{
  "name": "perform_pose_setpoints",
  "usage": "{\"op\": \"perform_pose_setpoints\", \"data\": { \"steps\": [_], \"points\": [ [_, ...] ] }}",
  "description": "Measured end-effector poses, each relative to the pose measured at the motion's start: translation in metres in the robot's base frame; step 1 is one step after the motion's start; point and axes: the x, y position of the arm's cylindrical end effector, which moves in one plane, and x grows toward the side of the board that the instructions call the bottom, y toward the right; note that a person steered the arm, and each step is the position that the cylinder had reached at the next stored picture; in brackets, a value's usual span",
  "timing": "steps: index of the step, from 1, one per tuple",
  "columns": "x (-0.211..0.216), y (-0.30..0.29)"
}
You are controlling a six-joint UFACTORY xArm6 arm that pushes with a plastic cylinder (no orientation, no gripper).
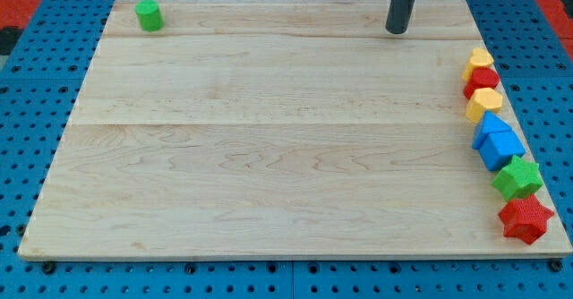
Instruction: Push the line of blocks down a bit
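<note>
A line of blocks runs down the board's right edge. From top to bottom: a yellow block (pixel 481 60), a red block (pixel 482 80), a second yellow block (pixel 484 103), two blue blocks (pixel 491 127) (pixel 501 147), a green star (pixel 517 177) and a red star (pixel 525 218). They touch or nearly touch one another. My tip (pixel 396 29) stands near the view's top, well left of the line's upper end and apart from every block.
A green cylinder (pixel 149 15) stands alone at the board's top left corner. The wooden board (pixel 269 138) lies on a blue pegboard surface (pixel 27 111). The line sits close to the board's right edge.
</note>
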Motion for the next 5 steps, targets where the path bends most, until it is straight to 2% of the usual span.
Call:
{"op": "perform_pose_setpoints", "data": {
  "steps": [4, 5],
  "points": [
    [0.0, 0.003],
    [0.0, 0.063]
  ]
}}
